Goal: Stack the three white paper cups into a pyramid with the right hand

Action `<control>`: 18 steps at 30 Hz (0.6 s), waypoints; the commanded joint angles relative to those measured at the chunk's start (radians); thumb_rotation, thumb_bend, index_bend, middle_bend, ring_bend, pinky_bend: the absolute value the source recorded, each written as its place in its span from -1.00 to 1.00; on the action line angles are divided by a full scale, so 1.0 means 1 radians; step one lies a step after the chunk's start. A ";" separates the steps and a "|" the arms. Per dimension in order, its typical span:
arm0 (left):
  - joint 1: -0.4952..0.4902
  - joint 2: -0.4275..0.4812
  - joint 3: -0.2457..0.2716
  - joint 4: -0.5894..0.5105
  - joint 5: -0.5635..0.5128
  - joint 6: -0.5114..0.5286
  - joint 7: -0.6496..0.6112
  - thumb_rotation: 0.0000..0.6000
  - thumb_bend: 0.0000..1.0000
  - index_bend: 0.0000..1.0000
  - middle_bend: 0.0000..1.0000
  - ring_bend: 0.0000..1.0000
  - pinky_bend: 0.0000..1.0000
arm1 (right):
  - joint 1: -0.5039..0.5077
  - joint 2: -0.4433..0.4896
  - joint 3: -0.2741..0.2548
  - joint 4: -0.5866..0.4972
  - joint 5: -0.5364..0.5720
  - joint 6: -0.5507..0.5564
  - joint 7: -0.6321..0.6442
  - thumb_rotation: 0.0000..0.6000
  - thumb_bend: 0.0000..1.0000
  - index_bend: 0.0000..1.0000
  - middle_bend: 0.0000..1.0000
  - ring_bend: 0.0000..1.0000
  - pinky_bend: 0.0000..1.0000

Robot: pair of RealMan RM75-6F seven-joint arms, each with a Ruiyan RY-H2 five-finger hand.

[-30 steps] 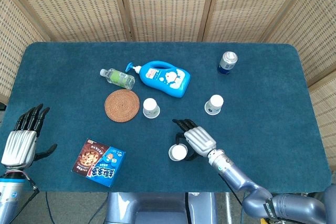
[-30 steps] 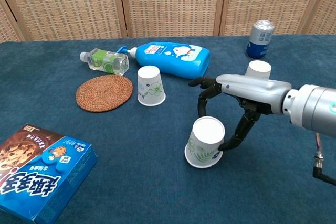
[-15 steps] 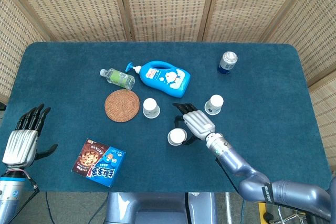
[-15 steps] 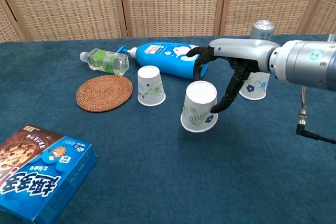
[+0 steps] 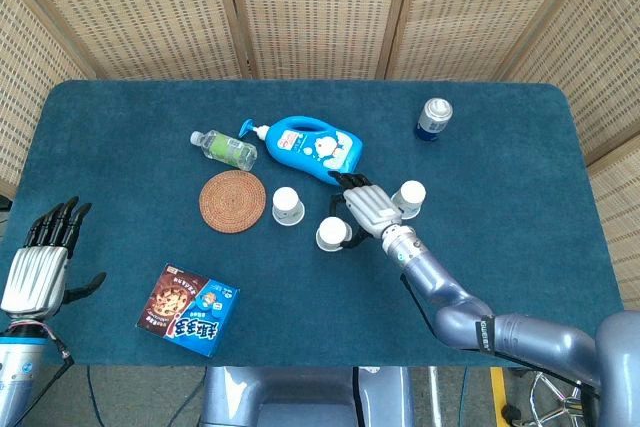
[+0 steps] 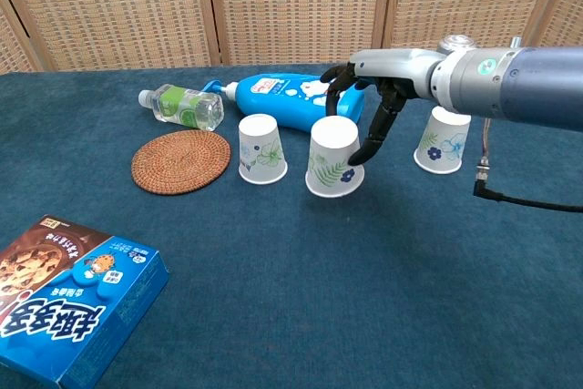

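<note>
right hand [image 6: 369,107] has carried the middle cup [image 6: 332,158] up-frame, fingers wrapped round it, now near the left cup [image 6: 261,148] at centre. base row forming; third cup [image 6: 443,139] waits right. left hand [image 5: 38,262] spread, idle.

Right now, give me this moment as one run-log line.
right hand: grips middle cup | cup: just above table, beside left cup | third cup: apart, right | left hand: open, idle

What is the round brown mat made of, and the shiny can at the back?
The round brown mat looks like woven rattan or straw: concentric braided rings, matte tan finish. The can seems to be metal, probably aluminium: its top is silvery and shiny, its body blue.
</note>
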 commanded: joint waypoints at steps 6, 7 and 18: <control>-0.001 -0.003 -0.008 0.004 -0.016 0.001 0.007 1.00 -0.54 -0.92 -1.00 -1.00 -0.85 | 0.058 -0.041 0.021 0.115 0.029 -0.047 0.038 1.00 -0.68 0.10 -0.94 -1.00 -0.86; -0.002 -0.003 -0.008 0.005 -0.018 0.000 0.007 1.00 -0.54 -0.92 -1.00 -1.00 -0.85 | 0.063 -0.047 0.021 0.131 0.031 -0.051 0.043 1.00 -0.68 0.10 -0.94 -1.00 -0.86; -0.010 -0.007 -0.025 0.018 -0.057 -0.008 0.013 1.00 -0.54 -0.92 -1.00 -1.00 -0.85 | 0.119 -0.124 0.028 0.319 0.017 -0.126 0.115 1.00 -0.68 0.11 -0.94 -1.00 -0.86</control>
